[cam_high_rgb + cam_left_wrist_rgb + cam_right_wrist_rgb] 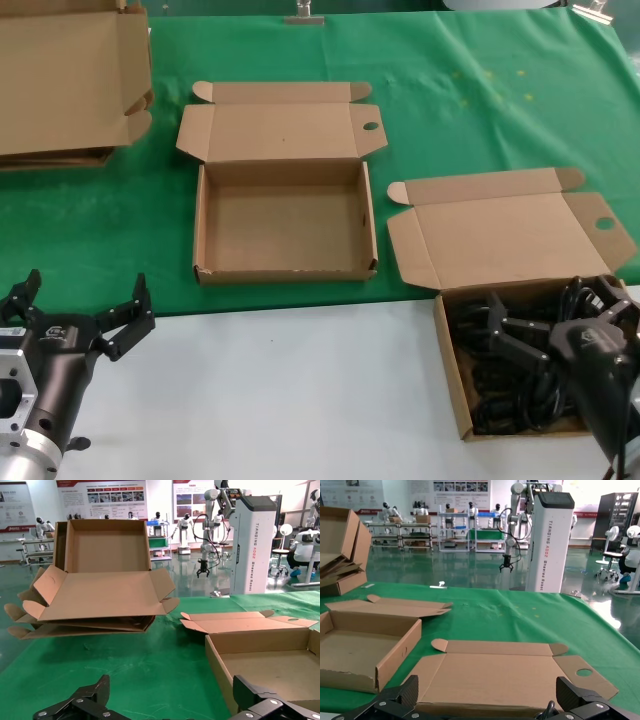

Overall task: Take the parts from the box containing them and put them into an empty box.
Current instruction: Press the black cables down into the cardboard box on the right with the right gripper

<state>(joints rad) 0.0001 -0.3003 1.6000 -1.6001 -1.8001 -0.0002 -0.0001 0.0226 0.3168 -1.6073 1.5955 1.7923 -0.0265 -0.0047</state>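
Note:
The box with parts [451, 372] sits at the right front with its lid [500, 240] folded back. It holds several black parts [500, 390]. My right gripper [555, 308] hangs open just above those parts and holds nothing. Its wrist view shows the open gripper [490, 687], that lid [495, 672] and a bit of a black part [549, 711]. The empty box [285, 220] lies open at the middle of the green mat; it also shows in the right wrist view [365, 650]. My left gripper [82, 300] is open and empty at the front left, apart from the empty box [265, 650].
A stack of open cardboard [70, 80] boxes lies at the far left back and shows in the left wrist view [100, 595]. The green mat [480, 110] covers the back of the table. The white tabletop [300, 390] runs along the front.

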